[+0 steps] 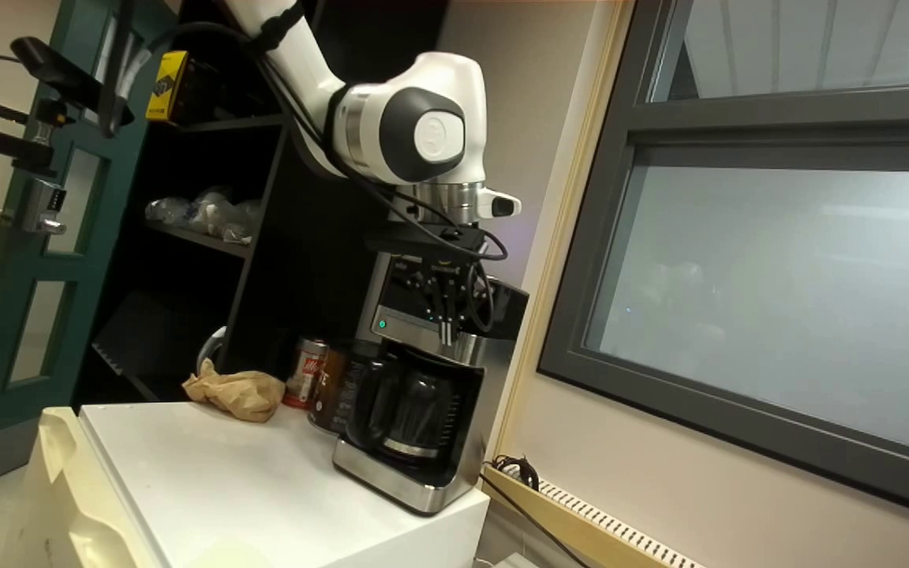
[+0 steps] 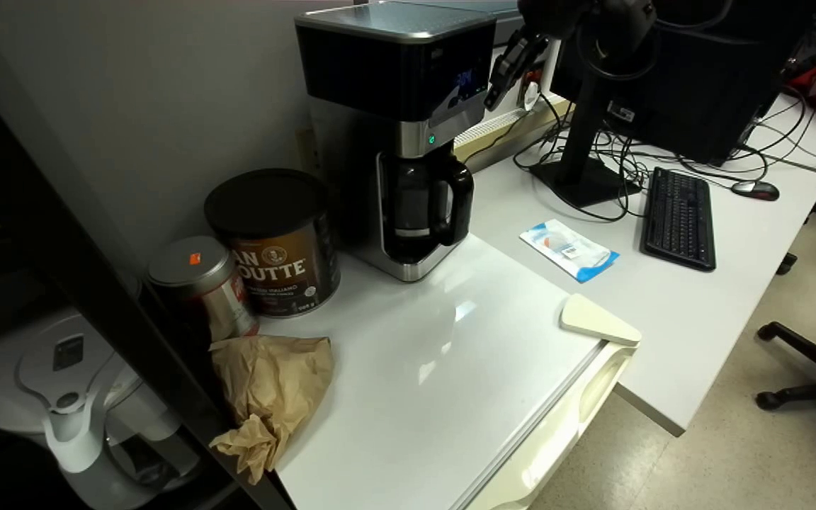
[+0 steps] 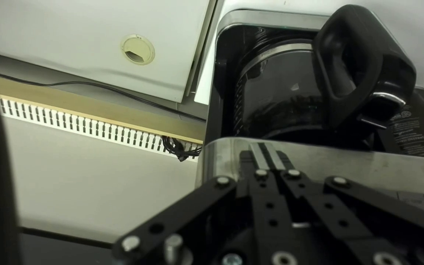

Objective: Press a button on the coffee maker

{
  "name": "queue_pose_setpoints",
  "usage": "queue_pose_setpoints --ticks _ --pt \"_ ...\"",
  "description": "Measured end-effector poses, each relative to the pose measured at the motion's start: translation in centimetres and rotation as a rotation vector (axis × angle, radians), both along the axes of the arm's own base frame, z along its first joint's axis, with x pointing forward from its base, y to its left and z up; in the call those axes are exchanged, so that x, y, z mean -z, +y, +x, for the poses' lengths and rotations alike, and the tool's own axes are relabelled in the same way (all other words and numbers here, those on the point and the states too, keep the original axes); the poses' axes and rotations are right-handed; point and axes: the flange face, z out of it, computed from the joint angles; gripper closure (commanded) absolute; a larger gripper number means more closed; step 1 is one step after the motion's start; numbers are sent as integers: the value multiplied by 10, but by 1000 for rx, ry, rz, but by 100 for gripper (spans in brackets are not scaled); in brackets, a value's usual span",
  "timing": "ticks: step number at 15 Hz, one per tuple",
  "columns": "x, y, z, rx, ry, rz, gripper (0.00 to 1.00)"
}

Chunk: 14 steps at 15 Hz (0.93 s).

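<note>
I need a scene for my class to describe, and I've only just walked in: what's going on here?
A white robot arm reaches down to a coffee maker, apparently to press one of its buttons. Its gripper is shut, holding nothing, in front of the silver control band, well to one side of the green-lit button. I can't tell whether it touches the band or has pressed anything. The carafe sits in the machine, below the band.
</note>
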Motion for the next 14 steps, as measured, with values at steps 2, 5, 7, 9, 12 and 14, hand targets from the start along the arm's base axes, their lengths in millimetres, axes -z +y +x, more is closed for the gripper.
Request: queue_pose_setpoints --ticks 2,5,7,9,12,14 --pt "-3 -3 -2 2 -1 0 100" --pt "-7 -12 -13 10 21 -17 100" --pt "-8 -20 -25 17 58 -39 100" --pt "-9 -29 -40 21 95 -63 100" --pt "-12 -35 -61 15 137 -95 100" --pt "-15 -35 -74 2 162 -112 100"
